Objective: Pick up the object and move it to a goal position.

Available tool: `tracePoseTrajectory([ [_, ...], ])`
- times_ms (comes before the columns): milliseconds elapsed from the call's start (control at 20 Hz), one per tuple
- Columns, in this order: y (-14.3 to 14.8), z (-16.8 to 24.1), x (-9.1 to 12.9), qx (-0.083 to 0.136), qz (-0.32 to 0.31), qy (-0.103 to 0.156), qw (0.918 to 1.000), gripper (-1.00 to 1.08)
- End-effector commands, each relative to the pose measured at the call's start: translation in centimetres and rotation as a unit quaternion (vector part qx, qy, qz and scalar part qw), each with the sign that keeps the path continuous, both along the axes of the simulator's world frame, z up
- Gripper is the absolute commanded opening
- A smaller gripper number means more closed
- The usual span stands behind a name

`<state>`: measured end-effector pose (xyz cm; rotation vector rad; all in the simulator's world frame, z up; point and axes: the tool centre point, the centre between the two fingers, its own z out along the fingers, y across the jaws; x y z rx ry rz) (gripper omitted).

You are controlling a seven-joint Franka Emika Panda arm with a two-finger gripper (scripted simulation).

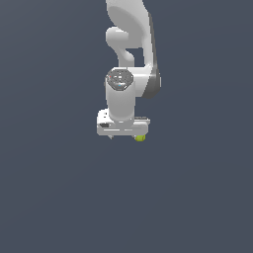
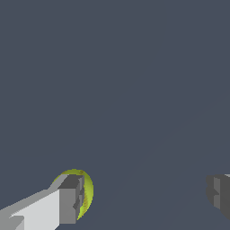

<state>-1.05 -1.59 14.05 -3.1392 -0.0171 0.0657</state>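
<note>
The small yellow-green ball [image 1: 140, 138] sits just under the end of the white gripper hand on the exterior view's right. In the wrist view the ball [image 2: 88, 190] lies by one grey finger [image 2: 69, 200], which hides most of it; only its rim shows around the fingertip. The other finger [image 2: 219, 194] stands far off across a wide gap. My gripper [image 2: 143, 197] is open and holds nothing. It points straight down in the exterior view [image 1: 126, 135]. Whether the finger touches the ball I cannot tell.
The plain dark grey-blue floor [image 1: 59, 197] fills both views. The white arm [image 1: 129, 44] rises from the gripper toward the exterior view's top edge. No goal marker shows.
</note>
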Motion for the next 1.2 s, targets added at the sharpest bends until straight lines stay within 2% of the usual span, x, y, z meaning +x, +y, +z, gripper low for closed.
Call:
tracePoseTrajectory([
  [0,0.0,0.0,0.0,0.000,0.000,0.000,1.0000,1.00],
  [550,1.5,-0.9,-1.1,0.000,0.012,-0.003,0.9999,1.00],
  [1150,7.0,-4.0,-6.0,0.000,0.057,-0.016,0.9982,1.00],
])
